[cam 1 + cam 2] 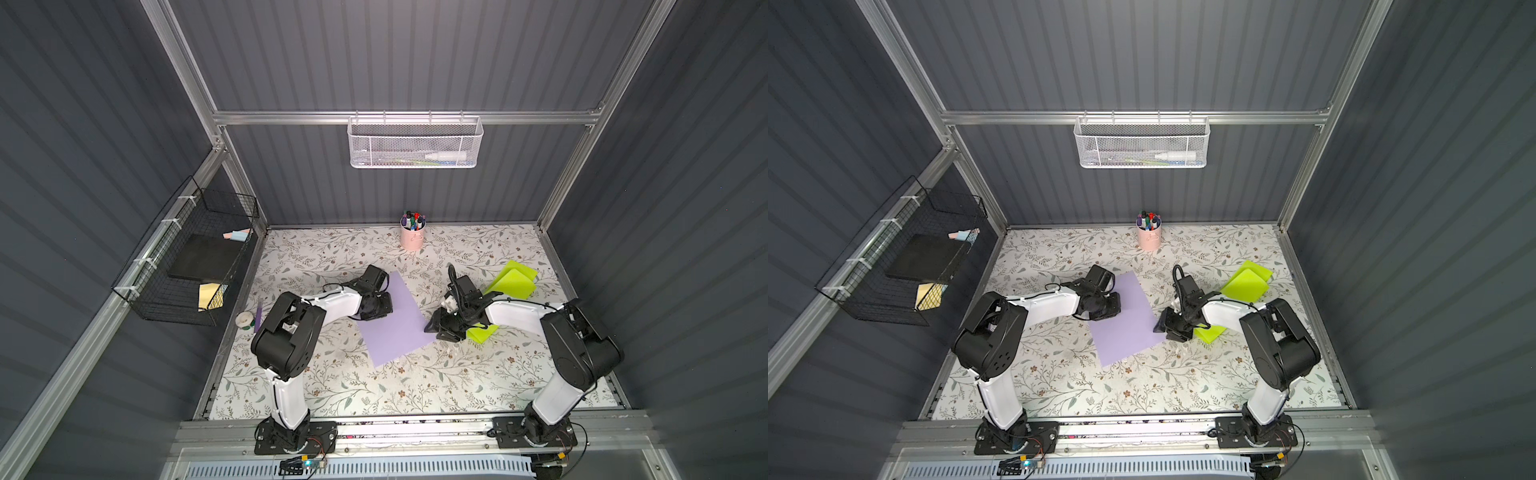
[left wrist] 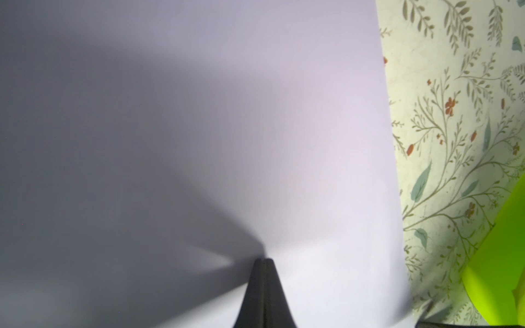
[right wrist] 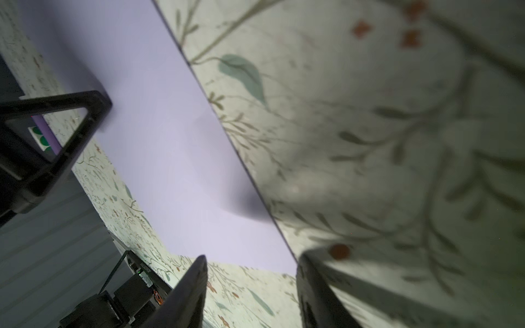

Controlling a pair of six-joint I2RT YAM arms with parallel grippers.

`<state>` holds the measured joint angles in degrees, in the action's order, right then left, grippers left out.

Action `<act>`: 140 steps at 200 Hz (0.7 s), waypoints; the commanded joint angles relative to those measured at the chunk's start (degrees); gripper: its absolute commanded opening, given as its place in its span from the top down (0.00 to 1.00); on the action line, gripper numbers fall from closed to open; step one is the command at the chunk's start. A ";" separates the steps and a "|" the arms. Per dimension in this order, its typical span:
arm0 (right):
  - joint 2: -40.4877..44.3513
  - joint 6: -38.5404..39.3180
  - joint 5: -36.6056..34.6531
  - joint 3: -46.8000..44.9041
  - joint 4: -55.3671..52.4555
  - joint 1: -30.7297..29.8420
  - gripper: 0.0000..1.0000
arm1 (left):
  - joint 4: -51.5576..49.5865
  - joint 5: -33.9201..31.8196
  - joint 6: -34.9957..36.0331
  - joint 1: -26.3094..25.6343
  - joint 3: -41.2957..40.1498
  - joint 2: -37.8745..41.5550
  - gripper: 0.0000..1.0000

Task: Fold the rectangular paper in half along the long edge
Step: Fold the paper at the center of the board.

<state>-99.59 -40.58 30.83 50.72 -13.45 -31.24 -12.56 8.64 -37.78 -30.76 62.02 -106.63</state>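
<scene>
1. Left gripper (image 2: 264, 261): the jaws are pressed fully together, and I can see nothing caught between them. In the left wrist view the joined tip meets its own shadow on the purple paper (image 2: 255, 113), so it appears to be resting on the sheet.
2. From above, this gripper (image 1: 380, 307) stands over the paper's edge on the left arm's side, at the half farther from the robot bases.
3. Right gripper (image 3: 250, 272): the jaws stand about half apart and hold nothing. In the right wrist view the paper's (image 3: 170, 142) long edge runs down between the two fingers, ending at a corner just beside one finger (image 3: 312, 284).
4. In both top views the right gripper (image 1: 430, 326) sits at the opposite long edge, close to the sheet; I cannot tell whether it touches.
5. Purple paper (image 1: 395, 324): it lies flat and unfolded on the floral table (image 1: 374, 386), set at a slant, between the two grippers.
6. One lime-green sheet (image 1: 482, 332) lies partly under the right gripper, apart from the purple paper. Another, folded (image 1: 513, 278), lies farther back on the same side.
7. A pink cup (image 1: 411, 237) of markers stands at the back wall, well apart from the paper.
</scene>
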 commanded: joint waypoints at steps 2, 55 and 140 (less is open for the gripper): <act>-6.88 -1.72 3.20 -2.22 2.89 -0.64 0.47 | -3.88 -1.52 -0.55 -0.34 -4.73 -2.37 1.00; -10.05 -1.59 7.27 4.29 8.82 -0.14 0.46 | -2.24 -0.74 -0.35 -0.41 -8.26 -1.83 1.00; -16.30 3.33 11.84 18.04 5.99 3.49 0.49 | 0.51 0.14 -0.45 -1.13 -12.20 -0.57 1.00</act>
<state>-114.34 -39.40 41.04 66.22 -4.86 -27.97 -2.39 9.04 -37.78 -31.00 54.57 -103.83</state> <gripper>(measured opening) 0.529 0.053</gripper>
